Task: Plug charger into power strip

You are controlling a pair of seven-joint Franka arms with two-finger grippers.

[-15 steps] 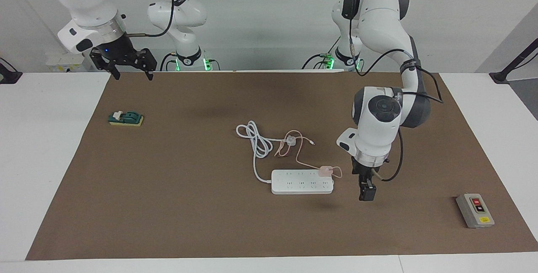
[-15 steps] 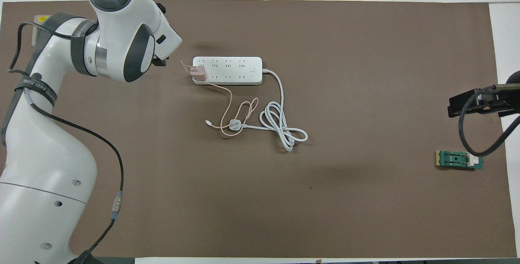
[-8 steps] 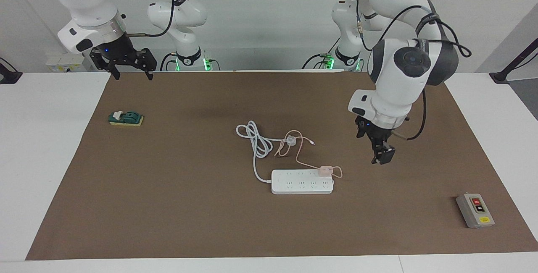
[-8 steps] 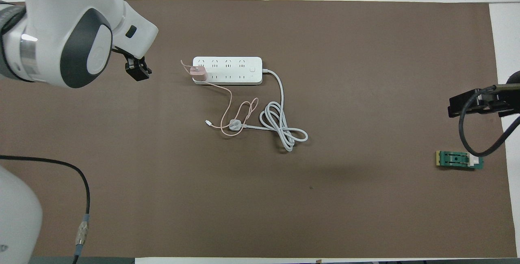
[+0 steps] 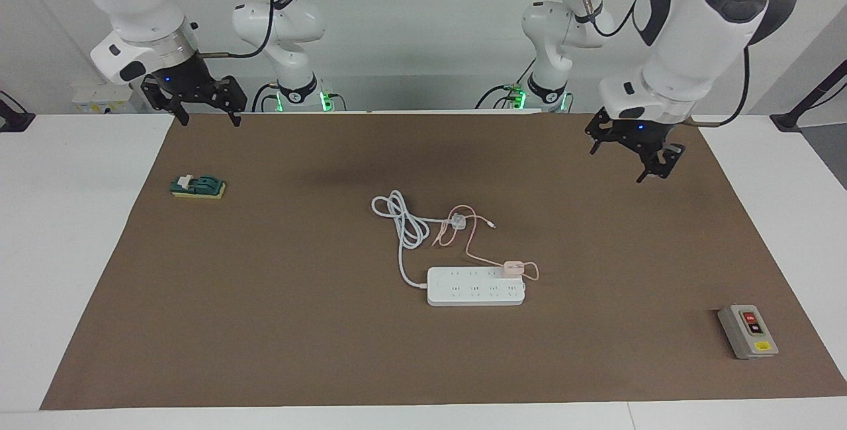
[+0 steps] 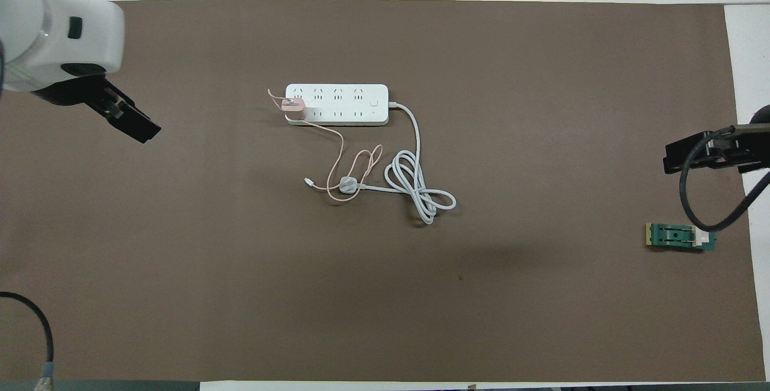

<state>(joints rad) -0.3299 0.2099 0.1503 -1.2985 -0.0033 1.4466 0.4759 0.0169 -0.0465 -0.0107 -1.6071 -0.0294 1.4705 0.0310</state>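
The white power strip (image 5: pixel 475 286) (image 6: pixel 337 104) lies flat in the middle of the brown mat. The pale pink charger (image 5: pixel 513 268) (image 6: pixel 294 109) sits on the strip's top, in the row nearer the robots, at the end toward the left arm. Its thin pink cable (image 5: pixel 473 245) loops across the mat toward the robots. My left gripper (image 5: pixel 625 160) (image 6: pixel 129 121) hangs open and empty above the mat, well away from the strip, toward the left arm's end. My right gripper (image 5: pixel 207 112) waits open and empty over the mat's edge at the right arm's end.
The strip's thick white cord (image 5: pixel 403 218) is coiled nearer the robots and ends in a white plug (image 5: pixel 459 221). A grey box with red and black buttons (image 5: pixel 748 332) stands at the left arm's end. A green part on a yellow base (image 5: pixel 198 186) lies at the right arm's end.
My left gripper has risen from beside the strip's end and drawn back toward its own base. The charger has stayed on the strip. The right arm has not moved.
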